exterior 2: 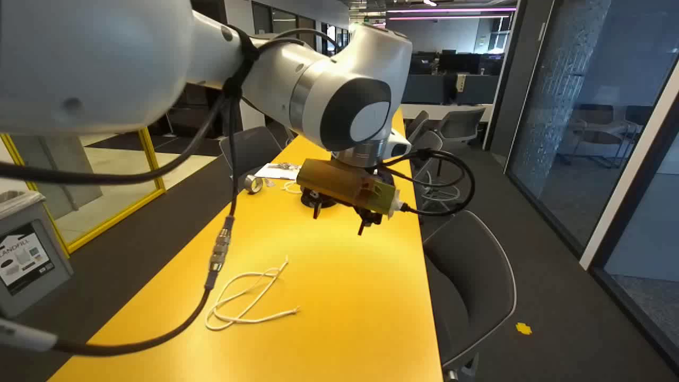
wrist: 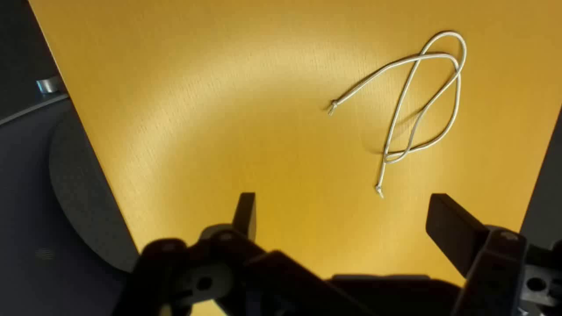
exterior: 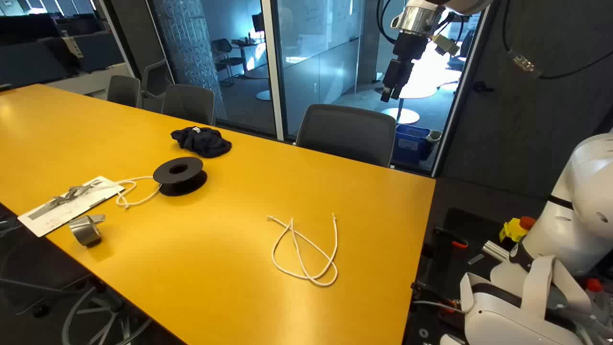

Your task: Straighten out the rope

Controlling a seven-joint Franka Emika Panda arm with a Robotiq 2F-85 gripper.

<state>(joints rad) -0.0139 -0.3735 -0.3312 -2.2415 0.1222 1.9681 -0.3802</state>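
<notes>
The rope, a thin cream cord with knotted ends, lies on the yellow table in crossing loops and curves. It shows in both exterior views [exterior: 336, 237] [exterior 2: 265, 319] and in the wrist view [wrist: 458, 94]. Its two ends point the same way, and one strand crosses near an end. My gripper [exterior: 390, 97] is high above the table, away from the rope. It also shows in an exterior view [exterior 2: 338, 223] with its fingers apart. In the wrist view the gripper [wrist: 342, 197] is wide open with nothing between the fingers; the rope lies beyond the fingertips, up and to the right.
A black spool [exterior: 178, 172], a white strip [exterior: 72, 206] with a white cable [exterior: 139, 202], a silver tape roll [exterior: 86, 231] and a dark cloth [exterior: 203, 141] are farther along the table [exterior: 230, 297]. Chairs [exterior: 346, 134] stand along its side. A white headset [exterior: 517, 311] is near the robot base.
</notes>
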